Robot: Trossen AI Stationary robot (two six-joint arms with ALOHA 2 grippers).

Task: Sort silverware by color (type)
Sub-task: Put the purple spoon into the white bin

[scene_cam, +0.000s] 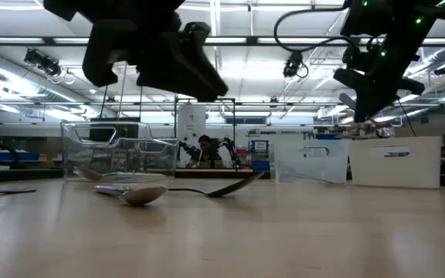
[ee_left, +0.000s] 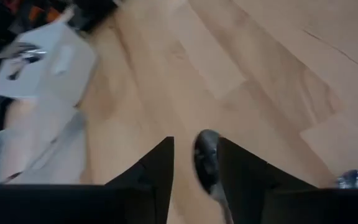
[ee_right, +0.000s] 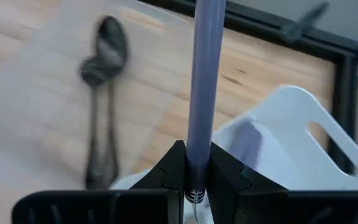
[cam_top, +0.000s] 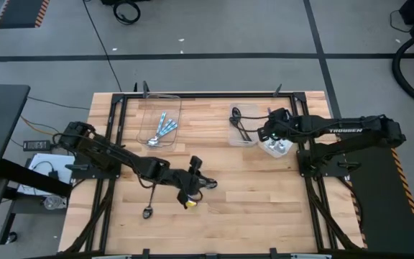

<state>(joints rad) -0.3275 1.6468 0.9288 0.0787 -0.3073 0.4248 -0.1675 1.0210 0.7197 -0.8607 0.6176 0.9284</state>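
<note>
My left gripper [cam_top: 201,180] [ee_left: 194,142] is open and hovers over a dark spoon [cam_top: 211,184] [ee_left: 205,155] that lies flat on the table mid-way across; its fingers stand on either side of the spoon's bowl, apart from it. My right gripper [cam_top: 264,133] [ee_right: 196,149] is shut on a blue-handled spoon above the far right bins. A dark spoon [cam_top: 148,211] [scene_cam: 141,194] lies on the table near the front left. Blue-handled spoons [cam_top: 164,128] lie in the left clear bin, and dark spoons [ee_right: 101,62] in the right clear bin. My right gripper pinches the light-blue handle [ee_right: 199,124] between its two fingers, close to the ringed end where the handle meets the metal neck. The handle runs on past the fingertips, along the fingers. The spoon is lifted clear of the table and bins.
The left clear bin [cam_top: 144,108] and the right clear bin [cam_top: 244,138] stand at the table's far side, with a white bin [cam_top: 275,149] [ee_right: 291,143] beside the right one. A dark frame edges the table. Bare wood stretches across the near right part.
</note>
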